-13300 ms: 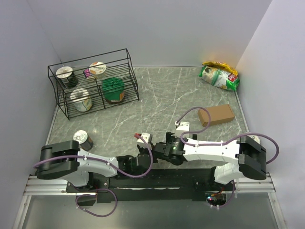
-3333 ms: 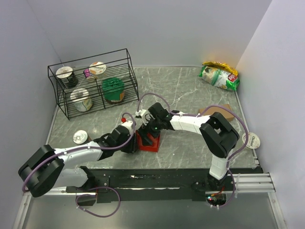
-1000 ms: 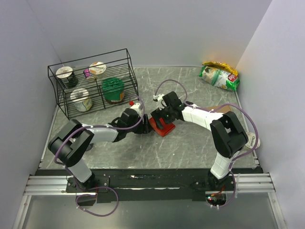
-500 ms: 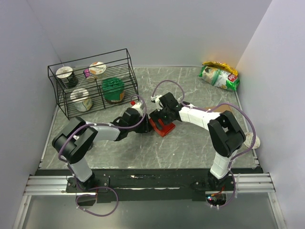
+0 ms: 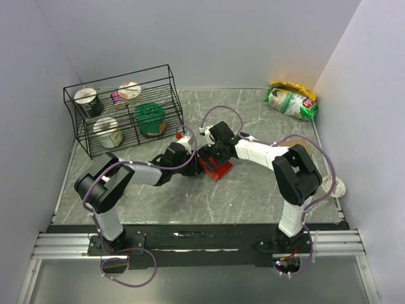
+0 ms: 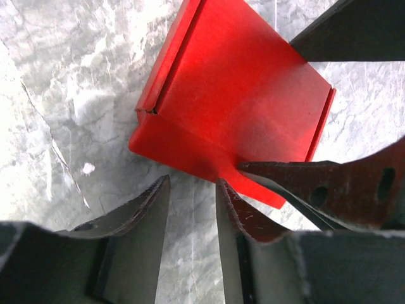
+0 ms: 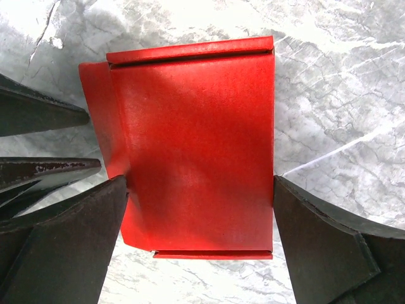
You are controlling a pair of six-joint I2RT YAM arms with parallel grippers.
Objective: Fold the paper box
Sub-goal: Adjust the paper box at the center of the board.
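From above, the paper box (image 5: 216, 168) lies on the table (image 5: 253, 190) near its middle. The left gripper (image 5: 192, 158) is at the box's 9 o'clock and the right gripper (image 5: 212, 157) reaches down at its 12 o'clock. Compared with a second ago the box has stayed at almost the same place, while both arms have crept a little toward the far side. In the left wrist view, the box (image 6: 234, 107) fills the 12 to 1 o'clock part, and the left gripper (image 6: 192, 183) stands just before its near wall. Its jaws have come down from wide to a narrow gap, with only bare table between them, so they hold nothing. One finger (image 6: 335, 183) of the right gripper enters from 3 o'clock and touches that wall. In the right wrist view, the right gripper (image 7: 199, 183) is fully wide and astride the box (image 7: 196, 114), with its tips at 8 and 4 o'clock against the two sides. It seems to steady the box more than to squeeze it. A thin side flap (image 7: 101, 120) stands out at 9 o'clock, just beside the left fingers (image 7: 50, 168). Probably the narrowing means the left gripper prepares to push or pinch this flap, the remaining part of the fold.
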